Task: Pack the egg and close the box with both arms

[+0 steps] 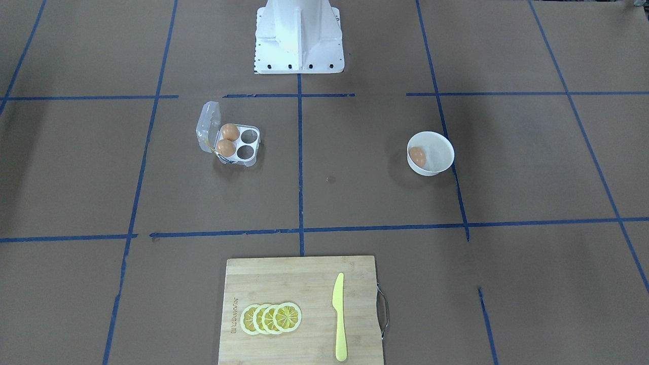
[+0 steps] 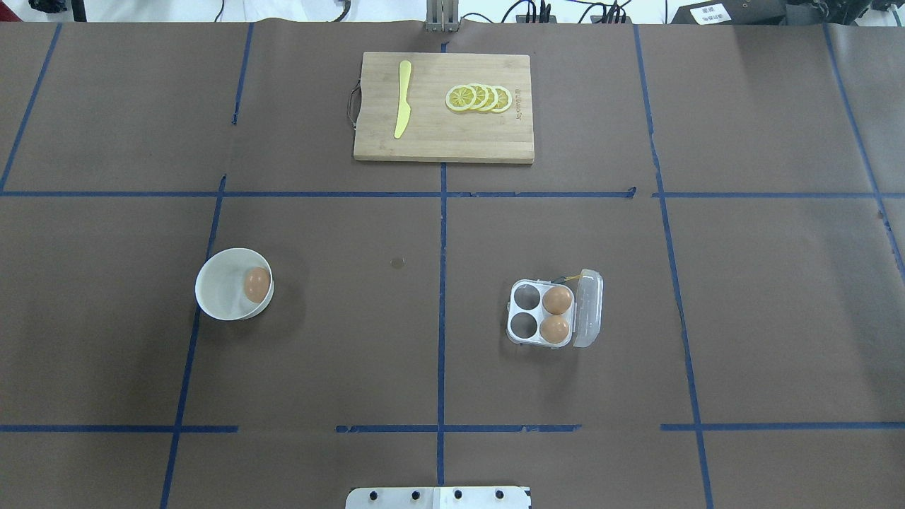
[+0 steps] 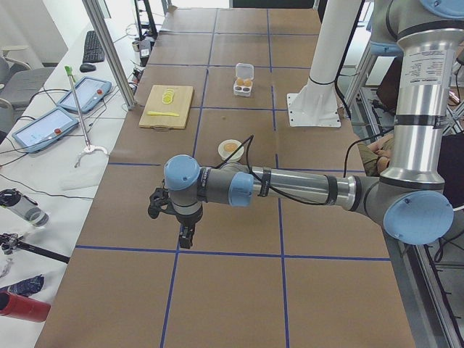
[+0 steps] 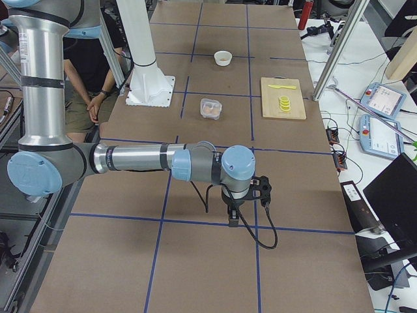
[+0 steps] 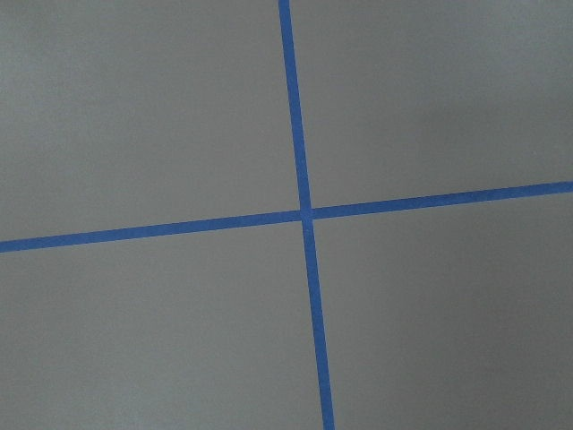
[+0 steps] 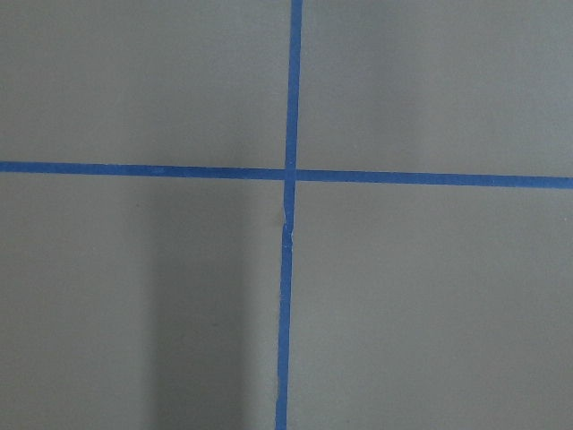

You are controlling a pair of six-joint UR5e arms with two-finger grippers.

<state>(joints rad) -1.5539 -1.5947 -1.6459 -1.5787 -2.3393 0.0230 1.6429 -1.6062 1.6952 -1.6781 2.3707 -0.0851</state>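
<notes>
Currently egg (image 2: 257, 284) lies in bowl (image 2: 219, 291); box (image 2: 539, 312) open, two cells free. Left gripper (image 3: 186, 237), right gripper (image 4: 233, 216) far off; cannot tell whether clenched. Approach egg from above, squeeze softly.

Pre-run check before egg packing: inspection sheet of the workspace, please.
Surface: brown table, blue tape grid.
Job's things: box open, two eggs in the cells by the lid, two cells empty; third egg in white bowl.
Clutter: cutting board with yellow knife, lemon slices.
End effectors: left, right over bare table, far from box; open or shut unclear.
Cables: black cable loops at each wrist.
Surroundings: seated person, tablets on side bench.
</notes>
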